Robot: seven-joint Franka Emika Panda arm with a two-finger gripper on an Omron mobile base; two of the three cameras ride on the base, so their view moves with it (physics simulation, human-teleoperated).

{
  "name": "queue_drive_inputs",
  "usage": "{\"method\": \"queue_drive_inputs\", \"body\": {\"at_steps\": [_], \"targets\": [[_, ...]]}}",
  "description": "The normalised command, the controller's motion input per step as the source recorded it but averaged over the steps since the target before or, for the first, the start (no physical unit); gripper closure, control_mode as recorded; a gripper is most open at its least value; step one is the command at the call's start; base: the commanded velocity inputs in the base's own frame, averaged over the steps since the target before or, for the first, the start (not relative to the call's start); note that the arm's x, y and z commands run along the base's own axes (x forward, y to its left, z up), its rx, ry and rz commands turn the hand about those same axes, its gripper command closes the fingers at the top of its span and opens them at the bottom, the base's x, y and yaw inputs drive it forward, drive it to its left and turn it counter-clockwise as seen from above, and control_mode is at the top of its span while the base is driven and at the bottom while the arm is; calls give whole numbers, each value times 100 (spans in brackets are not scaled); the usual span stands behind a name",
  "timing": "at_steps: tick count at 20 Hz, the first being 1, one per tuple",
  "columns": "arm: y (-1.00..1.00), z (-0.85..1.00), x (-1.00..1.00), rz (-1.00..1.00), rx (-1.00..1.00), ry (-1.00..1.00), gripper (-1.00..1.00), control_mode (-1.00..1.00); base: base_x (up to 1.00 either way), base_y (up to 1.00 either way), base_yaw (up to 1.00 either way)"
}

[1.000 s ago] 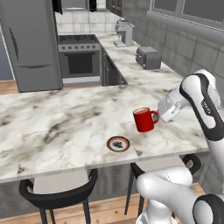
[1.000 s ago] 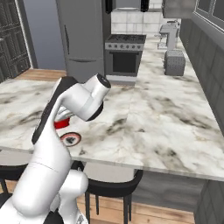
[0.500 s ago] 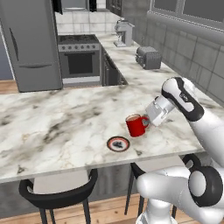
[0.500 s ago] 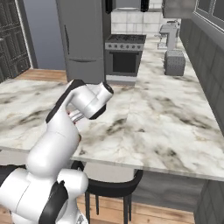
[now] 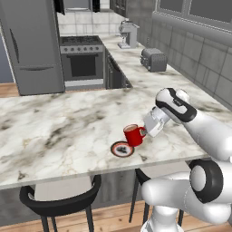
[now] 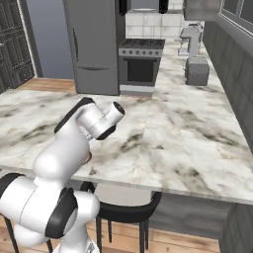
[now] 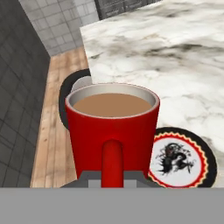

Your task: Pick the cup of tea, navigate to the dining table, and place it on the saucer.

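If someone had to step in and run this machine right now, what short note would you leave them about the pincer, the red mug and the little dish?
Pincer: shut on the small red cylindrical mug of tea, gripping it at the handle side.
Mug: upright, tea inside, held just above the long white-grey marble dining table, beside the small round saucer with a dark rim and red-and-yellow ring, not yet over its centre.
Done: mug picked up and carried to the dining table.
Left: shift the mug over the saucer, lower it until it rests there, open the pincer and draw back.
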Motion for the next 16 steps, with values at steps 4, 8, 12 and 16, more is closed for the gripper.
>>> {"method": "queue_drive_inputs", "body": {"at_steps": [4, 8, 12, 16], "targets": [[1, -26, 34, 0, 0, -6, 100, -100, 0, 0, 0], [0, -21, 38, 0, 0, -9, 100, -100, 0, 0, 0], [10, -11, 23, 0, 0, -12, 100, -100, 0, 0, 0], [14, -8, 2, 0, 0, -9, 100, -100, 0, 0, 0]]}}
